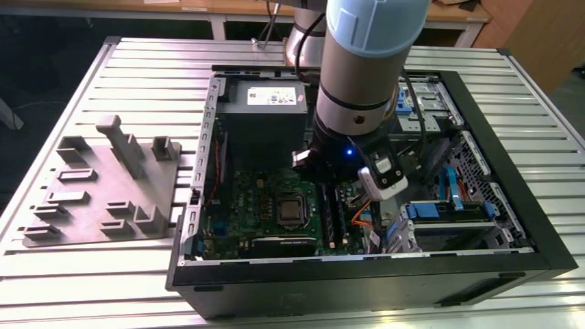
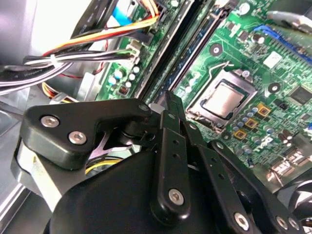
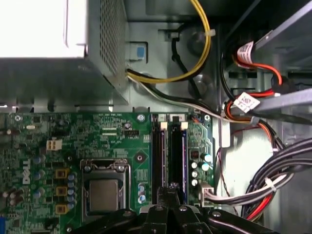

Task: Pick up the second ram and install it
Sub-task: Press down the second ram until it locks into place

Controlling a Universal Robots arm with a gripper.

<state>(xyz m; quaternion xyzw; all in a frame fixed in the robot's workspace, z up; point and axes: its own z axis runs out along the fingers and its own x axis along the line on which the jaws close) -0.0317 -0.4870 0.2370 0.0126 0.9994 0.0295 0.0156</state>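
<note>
A thin dark blue-green stick, the second ram (image 2: 187, 53) (image 3: 184, 156), stands on edge in one of two long slots on the green motherboard (image 1: 260, 195). An empty-looking black slot (image 3: 158, 156) runs beside it. My gripper (image 2: 168, 100) (image 3: 170, 187) is shut, its black fingertips pressed together right over the middle of the slots. Whether the tips touch the ram I cannot tell. In the exterior view the arm's wrist (image 1: 352, 147) reaches down into the open computer case above the slots.
The processor socket (image 1: 290, 211) (image 3: 104, 192) lies beside the slots. The grey power supply (image 1: 270, 103) (image 3: 48, 73) sits behind them. Cable bundles (image 3: 263, 195) and blue-tabbed drive bays (image 1: 448, 205) crowd the other side. A grey fixture (image 1: 109, 185) stands on the table outside the case.
</note>
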